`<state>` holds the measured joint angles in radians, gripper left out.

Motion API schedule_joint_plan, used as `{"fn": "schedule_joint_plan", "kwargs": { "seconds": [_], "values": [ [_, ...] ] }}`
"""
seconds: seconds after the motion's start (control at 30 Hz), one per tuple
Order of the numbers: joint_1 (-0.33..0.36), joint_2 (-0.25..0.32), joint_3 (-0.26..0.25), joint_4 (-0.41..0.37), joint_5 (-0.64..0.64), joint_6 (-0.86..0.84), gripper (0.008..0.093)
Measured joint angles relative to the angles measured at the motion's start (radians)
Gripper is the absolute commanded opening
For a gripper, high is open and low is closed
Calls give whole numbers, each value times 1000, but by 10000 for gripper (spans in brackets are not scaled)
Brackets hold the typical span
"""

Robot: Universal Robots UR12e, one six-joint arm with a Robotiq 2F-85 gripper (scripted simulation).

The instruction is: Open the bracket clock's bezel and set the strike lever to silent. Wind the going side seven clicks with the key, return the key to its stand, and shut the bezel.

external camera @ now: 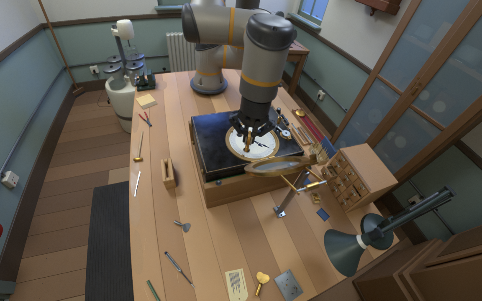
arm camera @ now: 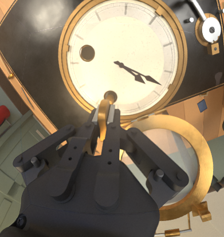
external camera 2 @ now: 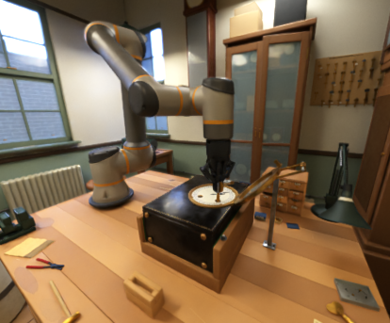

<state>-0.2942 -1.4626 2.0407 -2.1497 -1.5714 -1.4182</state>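
Note:
In the middle of the bench the black bracket clock (external camera: 243,148) (external camera 2: 193,223) lies on its back in a wooden cradle, its white dial (external camera: 252,144) (arm camera: 122,57) facing up. The brass bezel (external camera: 278,166) (arm camera: 176,160) is swung open off the dial's near edge. The brass key (external camera: 249,140) (arm camera: 103,117) is held upright in my closed gripper (external camera: 249,131) (external camera 2: 217,178) (arm camera: 104,110), its tip in the lower winding hole (arm camera: 110,96). A second winding hole (arm camera: 87,53) is empty. The strike lever (external camera: 284,131) (arm camera: 206,24) sits beside the dial. The wooden key stand (external camera: 168,173) (external camera 2: 143,293) is left of the clock.
Behind the clock stands the arm's base (external camera: 208,75). A small drawer chest (external camera: 359,176) and a desk lamp (external camera: 370,234) crowd the right side. Loose tools, pliers (external camera: 145,119), a hammer (external camera: 138,148) and a spare key (external camera: 261,281) lie about the bench.

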Motion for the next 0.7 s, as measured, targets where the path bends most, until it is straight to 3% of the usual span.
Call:
{"fn": "schedule_joint_plan", "kwargs": {
  "seconds": [0.7],
  "values": [
    [0,0,0,0,0,210,80]
  ]
}}
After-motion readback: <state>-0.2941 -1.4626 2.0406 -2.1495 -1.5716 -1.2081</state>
